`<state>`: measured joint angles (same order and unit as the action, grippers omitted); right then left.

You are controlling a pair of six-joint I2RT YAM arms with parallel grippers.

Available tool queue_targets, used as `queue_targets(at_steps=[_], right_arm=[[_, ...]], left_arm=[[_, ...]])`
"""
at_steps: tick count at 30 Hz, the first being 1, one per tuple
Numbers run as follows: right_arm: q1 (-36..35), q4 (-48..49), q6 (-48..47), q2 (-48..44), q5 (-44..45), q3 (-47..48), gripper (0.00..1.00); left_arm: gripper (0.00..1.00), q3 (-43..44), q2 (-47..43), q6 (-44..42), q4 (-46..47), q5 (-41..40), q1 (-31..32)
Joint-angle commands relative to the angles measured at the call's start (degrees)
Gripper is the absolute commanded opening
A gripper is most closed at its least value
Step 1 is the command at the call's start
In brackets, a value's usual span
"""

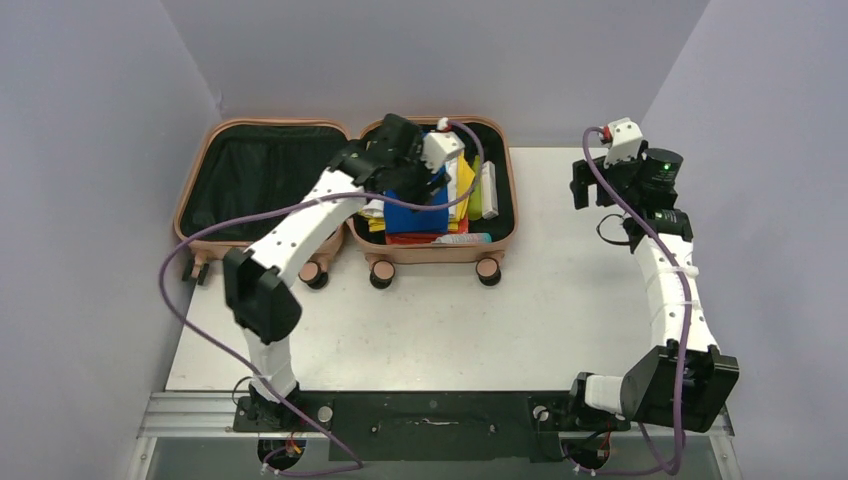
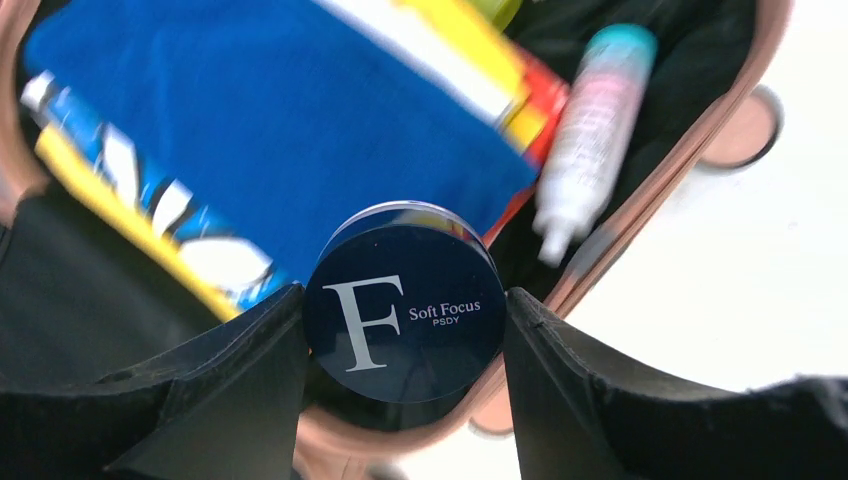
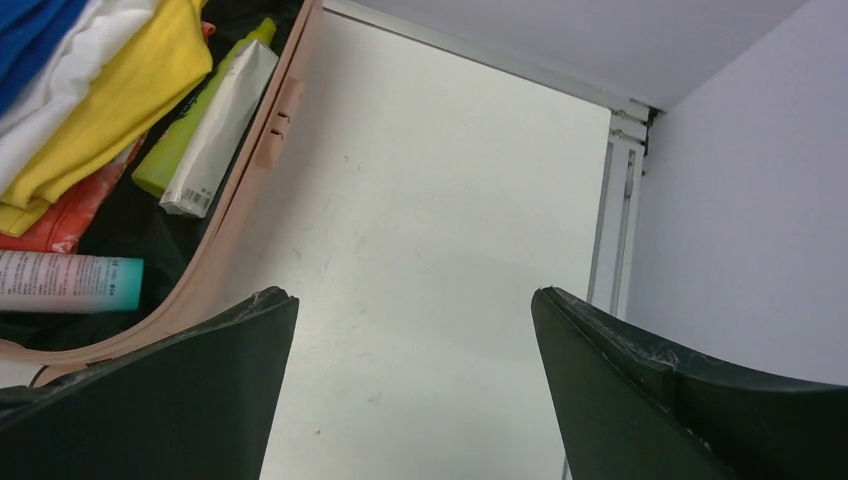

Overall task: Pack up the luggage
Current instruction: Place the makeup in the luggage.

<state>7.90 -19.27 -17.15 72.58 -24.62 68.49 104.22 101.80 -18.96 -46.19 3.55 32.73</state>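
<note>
The luggage (image 1: 430, 251) lies open at the back of the table, a salmon-pink clamshell with black lining. Its left shell (image 1: 260, 175) holds nothing; its right shell is stacked with folded clothes and toiletries. My left gripper (image 1: 422, 186) hangs over the right shell, shut on a round dark-blue compact (image 2: 403, 310) marked "F Soft Focus", above the blue cloth (image 2: 280, 110) and the pink rim (image 2: 640, 210). My right gripper (image 3: 412, 300) is open with nothing between its fingers, above bare table right of the luggage (image 3: 250, 200).
In the right shell lie a pink-and-teal spray bottle (image 2: 590, 130), yellow cloth (image 3: 120, 100), a white box (image 3: 215, 130) and a green tube (image 3: 175, 160). Caster wheels (image 1: 488, 270) stick out at the front. Walls stand close on both sides and behind.
</note>
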Motion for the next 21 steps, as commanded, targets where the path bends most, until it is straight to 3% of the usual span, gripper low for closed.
queue_targets(at_steps=[1,6,9,17,21], right_arm=[[2.5,3.3,4.4,1.5,0.1,-1.2,0.91],[3.0,3.6,4.6,1.6,-0.2,-2.1,0.90],[3.3,4.1,4.5,1.2,-0.2,-2.8,0.90],[4.6,5.2,5.1,0.9,-2.4,-4.3,0.90],[4.8,5.4,5.3,0.9,-3.4,-4.5,0.90]], left_arm=[[0.08,16.4,11.3,3.1,-3.6,4.1,5.2],[0.08,34.8,25.2,4.9,-5.7,6.4,10.5],[0.07,40.0,30.6,5.2,-6.5,6.6,13.0],[0.07,30.0,32.7,6.5,1.6,6.0,15.9],[0.07,31.2,35.9,6.8,2.9,4.4,16.4]])
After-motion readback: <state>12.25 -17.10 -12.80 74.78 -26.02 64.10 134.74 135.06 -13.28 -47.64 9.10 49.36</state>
